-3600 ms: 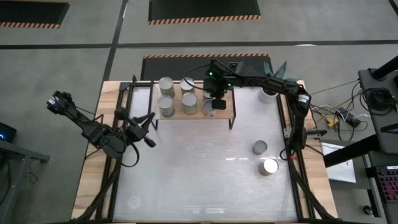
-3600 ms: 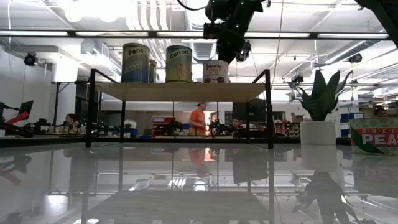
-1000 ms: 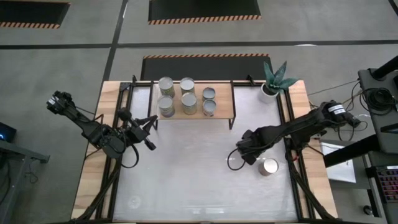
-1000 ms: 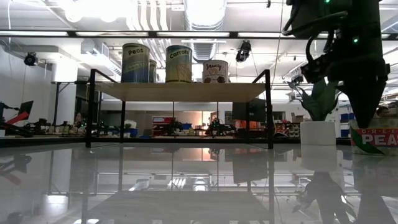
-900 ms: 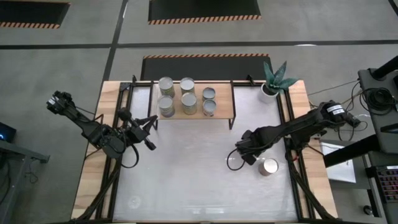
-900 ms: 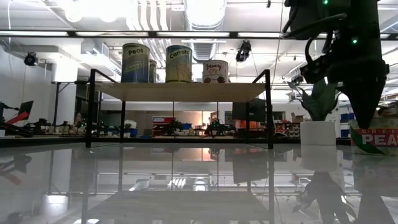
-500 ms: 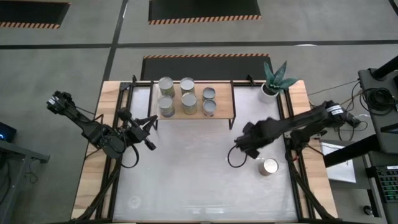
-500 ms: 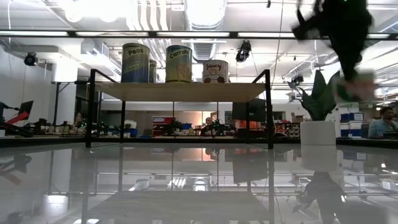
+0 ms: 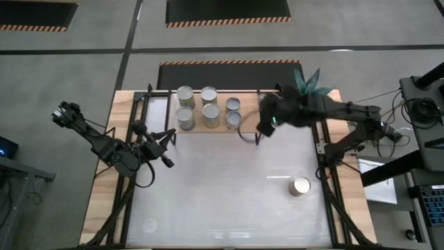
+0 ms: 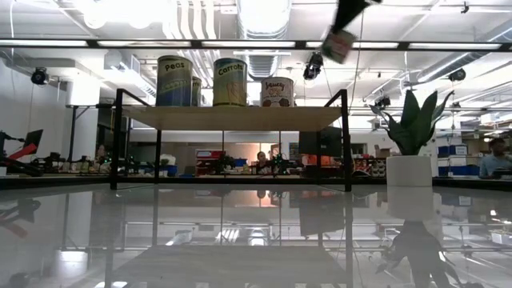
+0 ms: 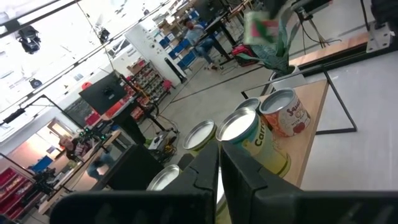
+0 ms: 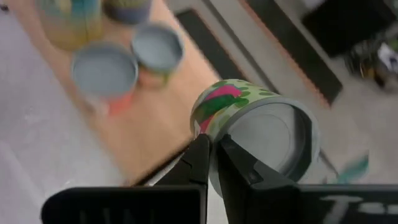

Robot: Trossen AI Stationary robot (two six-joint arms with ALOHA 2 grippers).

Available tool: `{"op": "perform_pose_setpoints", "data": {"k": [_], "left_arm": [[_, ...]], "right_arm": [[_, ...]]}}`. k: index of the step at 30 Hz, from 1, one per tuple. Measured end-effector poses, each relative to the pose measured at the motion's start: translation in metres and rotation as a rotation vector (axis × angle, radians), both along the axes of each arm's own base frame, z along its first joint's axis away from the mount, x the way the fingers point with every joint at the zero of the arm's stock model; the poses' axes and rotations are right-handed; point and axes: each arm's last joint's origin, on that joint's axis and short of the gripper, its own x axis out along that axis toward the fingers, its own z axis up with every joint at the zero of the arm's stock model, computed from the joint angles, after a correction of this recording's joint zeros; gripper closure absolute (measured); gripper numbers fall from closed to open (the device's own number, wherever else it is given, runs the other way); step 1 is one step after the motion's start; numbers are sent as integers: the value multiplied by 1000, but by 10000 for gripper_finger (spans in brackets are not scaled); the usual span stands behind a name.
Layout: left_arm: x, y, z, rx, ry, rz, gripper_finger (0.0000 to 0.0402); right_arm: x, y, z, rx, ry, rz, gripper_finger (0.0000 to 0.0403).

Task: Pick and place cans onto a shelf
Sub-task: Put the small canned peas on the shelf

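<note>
Several cans [image 9: 211, 113] stand upright on the shelf [image 9: 250, 111] at the table's far side. Another can [image 9: 300, 185], with a bright lid, stands on the table near the right edge. My right gripper [image 12: 212, 152] is high up by the shelf's right end [image 9: 268, 125], shut on a green-and-pink labelled can [image 12: 255, 137], which shows above the shelf's level in the low view [image 10: 339, 44]. My left gripper [image 11: 219, 163] waits shut at the table's left [image 9: 165, 146], pointing level toward the shelf. My right gripper pinches the can by the rim of its grey end [image 12: 214, 138]: one finger [image 12: 199, 152] lies on the labelled wall and the other [image 12: 229, 155] on the end face. The fingers slant down from above. The can hangs tilted below them, clear of table and shelf.
A potted plant [image 9: 310, 78] stands at the far right corner, partly under my right arm. The shelf's black legs [image 10: 346, 140] rise from the table. The white table [image 9: 222, 194] spreads between the shelf and the near edge.
My right gripper has risen from low over the table's right side and swung toward the far edge, to the shelf's right end, tipping as it went. The can it stood at has come up with it, lifted clear of the table.
</note>
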Motion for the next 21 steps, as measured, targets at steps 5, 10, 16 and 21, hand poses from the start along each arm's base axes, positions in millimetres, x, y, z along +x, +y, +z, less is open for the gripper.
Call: {"op": "perform_pose_setpoints", "data": {"k": [5,10,16,21], "left_arm": [[0,0,0,1,1,0,402],[0,0,0,1,1,0,402],[0,0,0,2,2,0,402],[0,0,0,3,4,0,402]], "right_arm": [[20,-42,9,9,-44,202,394],[35,-93,5,46,-61,279,394],[57,-139,-17,86,82,363,394],[72,-152,-40,200,226,430,394]]}}
